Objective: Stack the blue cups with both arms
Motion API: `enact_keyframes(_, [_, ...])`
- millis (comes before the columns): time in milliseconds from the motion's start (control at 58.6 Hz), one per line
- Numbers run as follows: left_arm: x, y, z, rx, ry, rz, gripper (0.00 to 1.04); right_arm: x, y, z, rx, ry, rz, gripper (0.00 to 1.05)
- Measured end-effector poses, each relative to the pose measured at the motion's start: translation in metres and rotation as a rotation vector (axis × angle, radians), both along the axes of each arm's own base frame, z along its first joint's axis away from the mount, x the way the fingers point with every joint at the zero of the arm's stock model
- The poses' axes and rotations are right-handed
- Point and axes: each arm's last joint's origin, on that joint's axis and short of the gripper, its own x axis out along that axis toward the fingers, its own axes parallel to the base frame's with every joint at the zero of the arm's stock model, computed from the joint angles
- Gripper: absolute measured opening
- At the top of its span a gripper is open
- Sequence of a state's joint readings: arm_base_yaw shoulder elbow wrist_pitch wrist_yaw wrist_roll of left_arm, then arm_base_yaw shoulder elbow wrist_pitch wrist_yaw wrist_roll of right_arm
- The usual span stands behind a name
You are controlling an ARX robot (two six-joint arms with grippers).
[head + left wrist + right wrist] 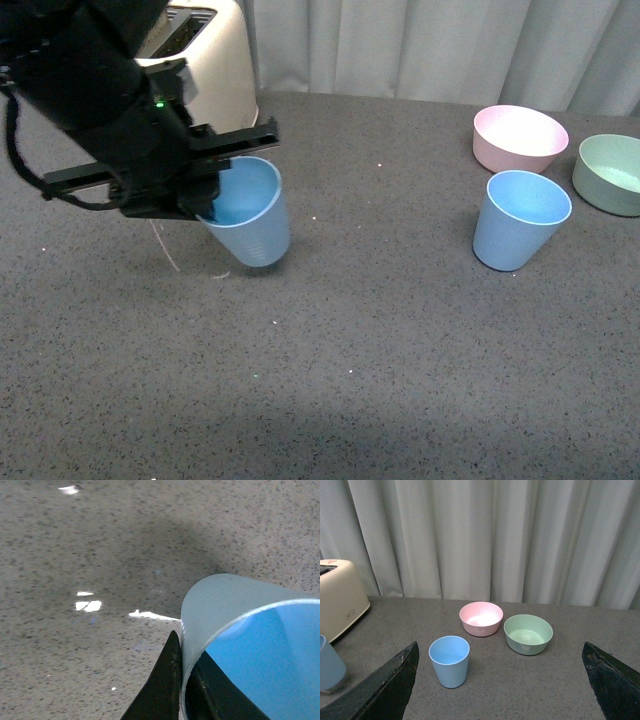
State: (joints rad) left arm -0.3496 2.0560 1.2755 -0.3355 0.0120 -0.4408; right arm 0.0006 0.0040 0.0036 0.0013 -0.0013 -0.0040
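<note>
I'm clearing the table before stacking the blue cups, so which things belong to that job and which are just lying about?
Job: held cup, free cup, left gripper, right gripper.
Lying about: toaster, pink bowl, green bowl.

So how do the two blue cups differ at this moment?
The left cup is tilted, its rim pinched by the left gripper; the right cup stands upright and untouched near the pink bowl. Both are plain light-blue tumblers of like size.
</note>
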Motion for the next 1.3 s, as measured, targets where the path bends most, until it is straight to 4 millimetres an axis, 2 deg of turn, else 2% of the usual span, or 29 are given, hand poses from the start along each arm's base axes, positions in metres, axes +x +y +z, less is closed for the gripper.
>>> enact_keyframes(102, [0.003, -0.023, -0.005, 0.016, 0.011, -0.021, 0.04, 0.0, 0.0, 0.0, 0.0, 0.0, 0.0, 0.95])
enact_keyframes(239, [0.009, -0.036, -0.008, 0.024, 0.014, -0.021, 0.04, 0.0, 0.0, 0.0, 0.0, 0.0, 0.0, 0.95])
enact_keyframes(426, [0.014, -0.045, -0.009, 0.044, 0.015, -0.014, 0.04, 0.0, 0.0, 0.0, 0.0, 0.0, 0.0, 0.95])
enact_keyframes(682, [0.017, -0.046, -0.011, 0.069, 0.016, 0.0, 0.04, 0.0, 0.0, 0.0, 0.0, 0.0, 0.0, 0.95])
enact_keyframes(733, [0.017, -0.046, -0.011, 0.065, 0.022, -0.001, 0.11, 0.0, 0.0, 0.0, 0.0, 0.0, 0.0, 0.95])
enact_keyframes(785, [0.017, -0.047, -0.01, 0.044, 0.024, -0.005, 0.23, 0.0, 0.0, 0.0, 0.0, 0.0, 0.0, 0.95])
enact_keyframes(955, [0.018, -0.048, -0.007, 0.011, 0.015, -0.001, 0.54, 0.0, 0.0, 0.0, 0.0, 0.0, 0.0, 0.95])
enact_keyframes(1211, [0.02, -0.041, 0.022, -0.026, -0.073, 0.04, 0.93, 0.0, 0.0, 0.0, 0.0, 0.0, 0.0, 0.95])
enact_keyframes(1228, [0.02, -0.041, 0.025, -0.028, -0.079, 0.043, 0.98, 0.0, 0.0, 0.0, 0.0, 0.0, 0.0, 0.95])
enact_keyframes(1262, [0.019, -0.04, 0.025, -0.029, -0.086, 0.044, 0.99, 0.0, 0.0, 0.0, 0.0, 0.0, 0.0, 0.95])
enact_keyframes(1296, [0.02, -0.039, 0.02, 0.022, -0.191, 0.037, 0.95, 0.0, 0.0, 0.0, 0.0, 0.0, 0.0, 0.95])
